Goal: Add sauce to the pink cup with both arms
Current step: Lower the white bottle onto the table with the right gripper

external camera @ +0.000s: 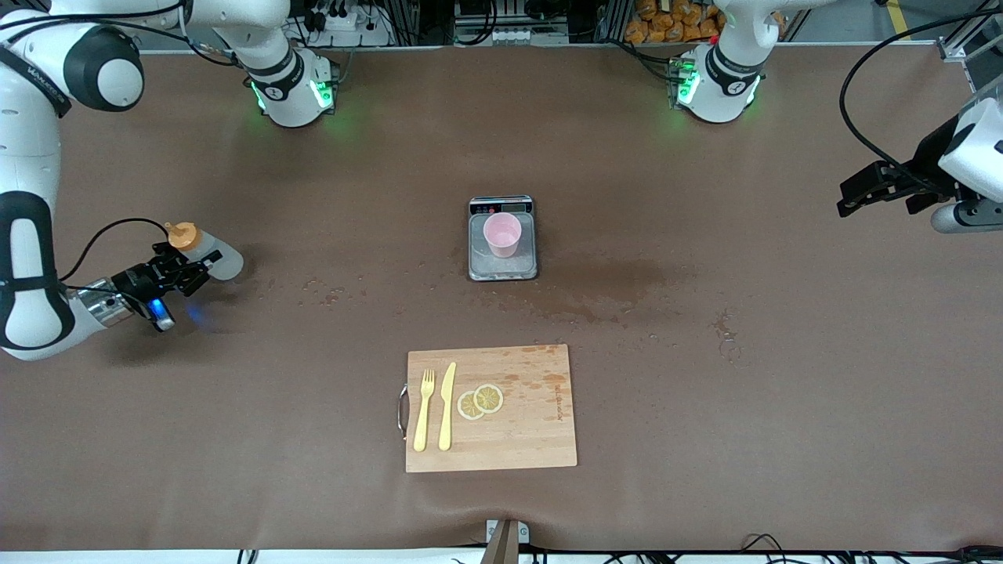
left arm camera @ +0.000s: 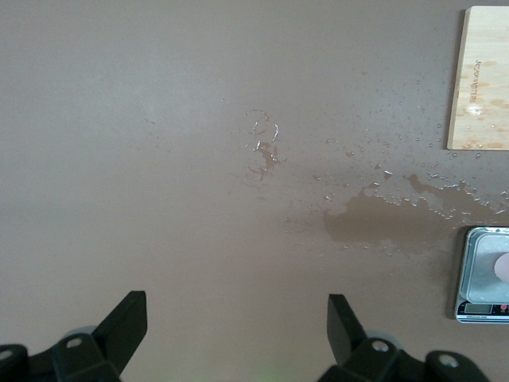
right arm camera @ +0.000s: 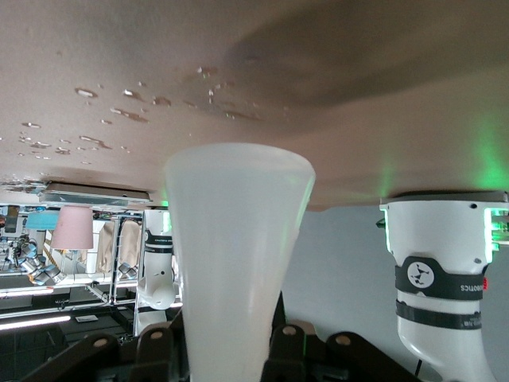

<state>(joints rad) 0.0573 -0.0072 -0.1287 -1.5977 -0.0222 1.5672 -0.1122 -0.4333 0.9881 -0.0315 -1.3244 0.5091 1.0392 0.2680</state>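
Observation:
The sauce bottle, translucent whitish with an orange cap, is tilted low over the table at the right arm's end. My right gripper is shut on it. In the right wrist view the bottle's body fills the space between the fingers of the right gripper. The pink cup stands upright on a small scale at mid-table; it also shows small in the right wrist view. My left gripper waits open and empty above the left arm's end; in the left wrist view its jaws stand wide apart.
A wooden cutting board lies nearer the front camera than the scale, with a yellow fork, a yellow knife and two lemon slices. Wet patches and droplets mark the brown table beside the scale.

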